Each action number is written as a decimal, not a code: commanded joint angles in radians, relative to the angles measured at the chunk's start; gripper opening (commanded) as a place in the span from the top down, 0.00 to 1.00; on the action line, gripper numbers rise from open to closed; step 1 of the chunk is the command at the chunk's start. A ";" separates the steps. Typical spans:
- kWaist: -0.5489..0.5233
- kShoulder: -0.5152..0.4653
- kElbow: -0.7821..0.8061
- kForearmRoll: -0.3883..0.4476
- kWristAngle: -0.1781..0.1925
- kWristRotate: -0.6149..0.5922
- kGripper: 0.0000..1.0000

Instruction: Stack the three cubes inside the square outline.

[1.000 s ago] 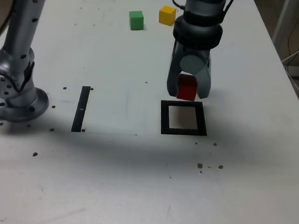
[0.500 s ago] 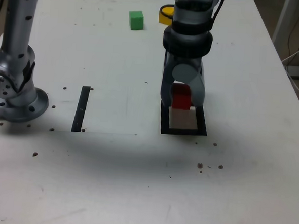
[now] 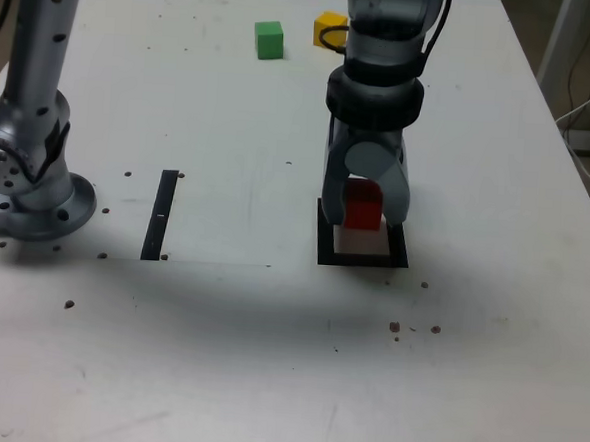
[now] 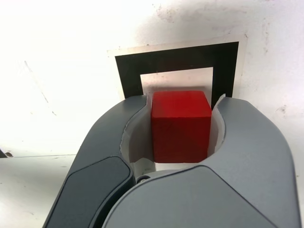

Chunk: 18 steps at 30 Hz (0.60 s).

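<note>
Exterior view, going L to R: robot base (image 3: 31, 190) sits at the table's 9 o'clock edge. Next a narrow black strip (image 3: 159, 214) lying flat, not part of the job. Toward 12 o'clock, near the far edge, the green cube (image 3: 269, 39), then the yellow cube (image 3: 330, 28) just R of it, partly hidden behind the arm. Both are well apart from the target. R of centre, at about 3 o'clock from the strip, is the square outline (image 3: 325, 245), w/ the gripper (image 3: 364, 210) standing over it, pointing down.

Claw is clamped on the red cube (image 3: 363, 205), one jaw on each side. Wrist view confirms: red cube (image 4: 181, 125) pinched between the grey jaws, square outline (image 4: 178, 60) right behind it, cube lined up over the white centre.

Step in hand, as I read it: placing cube 1 of 3. Can't tell if the cube's base touches the paper yet; looks just above or barely on it.

Next move calls for: settle it down flat inside the frame, open jaws, lift straight up w/o nudging it. Then go toward 12 o'clock for green or yellow.
</note>
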 commanded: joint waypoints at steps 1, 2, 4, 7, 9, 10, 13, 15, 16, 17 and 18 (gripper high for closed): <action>-0.002 0.006 0.007 -0.011 -0.002 -0.002 0.66; -0.002 0.007 0.010 -0.016 -0.003 -0.002 0.64; -0.002 0.010 0.016 -0.028 -0.004 -0.003 0.59; -0.002 0.015 0.022 -0.039 -0.003 -0.003 0.48; -0.002 0.017 0.024 -0.040 0.000 -0.003 0.42; -0.002 0.018 0.025 -0.039 0.001 -0.003 0.41; -0.002 0.021 0.024 -0.038 0.003 -0.003 0.38; -0.002 0.025 0.023 -0.038 0.005 -0.003 0.36; -0.002 0.026 0.023 -0.038 0.006 -0.003 0.33; -0.002 0.028 0.023 -0.037 0.008 -0.003 0.30; -0.002 0.028 0.022 -0.034 0.011 -0.003 0.26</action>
